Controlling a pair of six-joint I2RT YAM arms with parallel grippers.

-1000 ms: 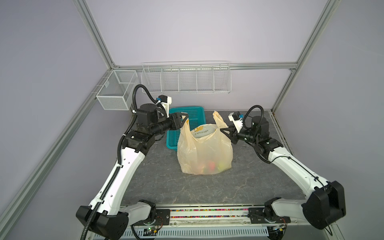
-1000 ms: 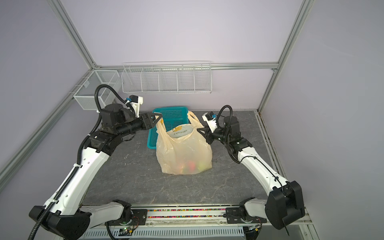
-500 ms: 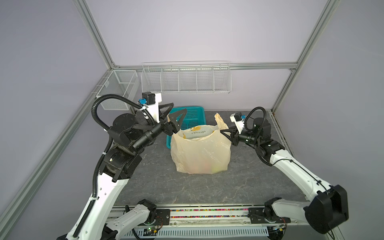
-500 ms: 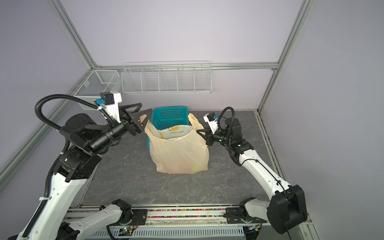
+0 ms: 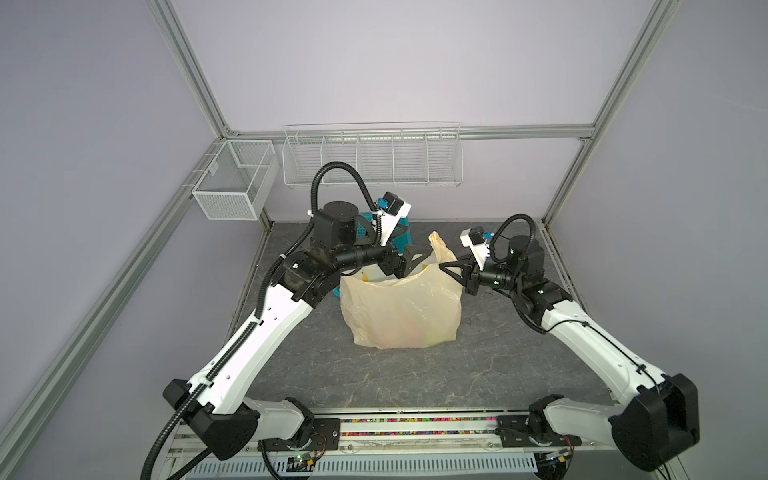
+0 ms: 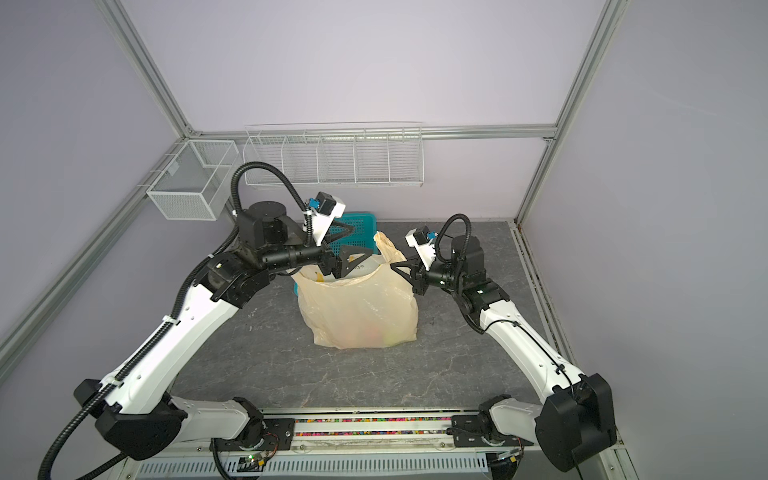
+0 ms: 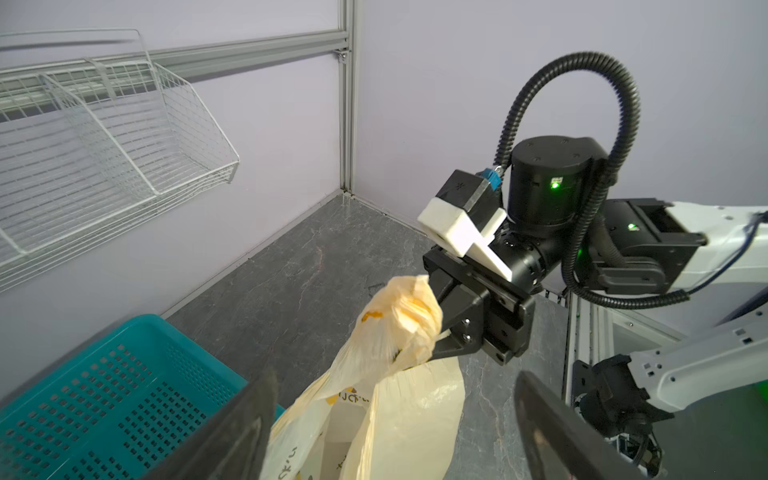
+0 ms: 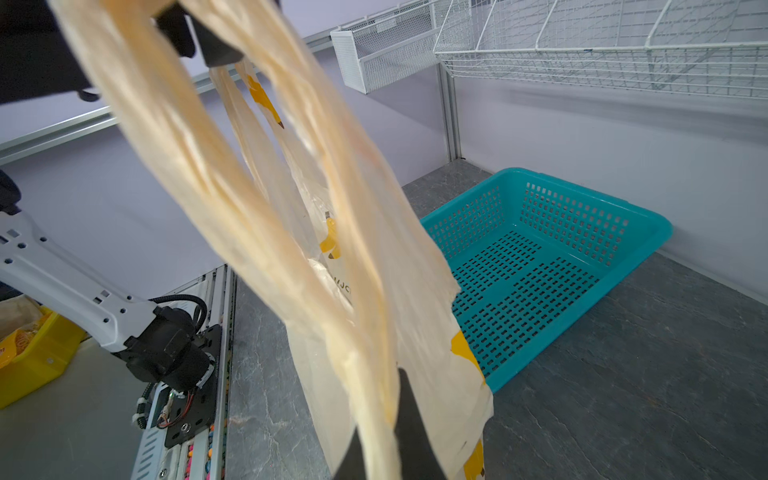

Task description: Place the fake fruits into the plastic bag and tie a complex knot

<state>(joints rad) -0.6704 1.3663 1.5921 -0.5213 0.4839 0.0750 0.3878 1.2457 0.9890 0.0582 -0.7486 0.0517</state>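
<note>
The plastic bag (image 5: 401, 311) (image 6: 357, 309) stands mid-table with its mouth gaping. The fake fruits (image 5: 419, 334) (image 6: 376, 332) show faintly as red and yellow-green blurs through its bottom. My right gripper (image 5: 445, 266) (image 6: 397, 266) (image 8: 386, 419) (image 7: 436, 336) is shut on one bunched handle (image 7: 399, 320) (image 8: 249, 208) and holds it up. My left gripper (image 5: 415, 243) (image 6: 359, 245) (image 7: 395, 436) hovers wide open over the bag's mouth with nothing gripped. No knot is in view.
A teal perforated basket (image 5: 403, 237) (image 6: 359, 232) (image 7: 104, 395) (image 8: 540, 266) lies empty behind the bag, close to the left wrist. White wire racks (image 5: 372, 160) (image 6: 332, 156) hang on the back wall, and a mesh box (image 5: 235, 180) hangs at the left corner.
My left arm has moved inward from the bag's left side to over its mouth, and its jaws have spread wider. The right gripper has stayed shut on the handle.
</note>
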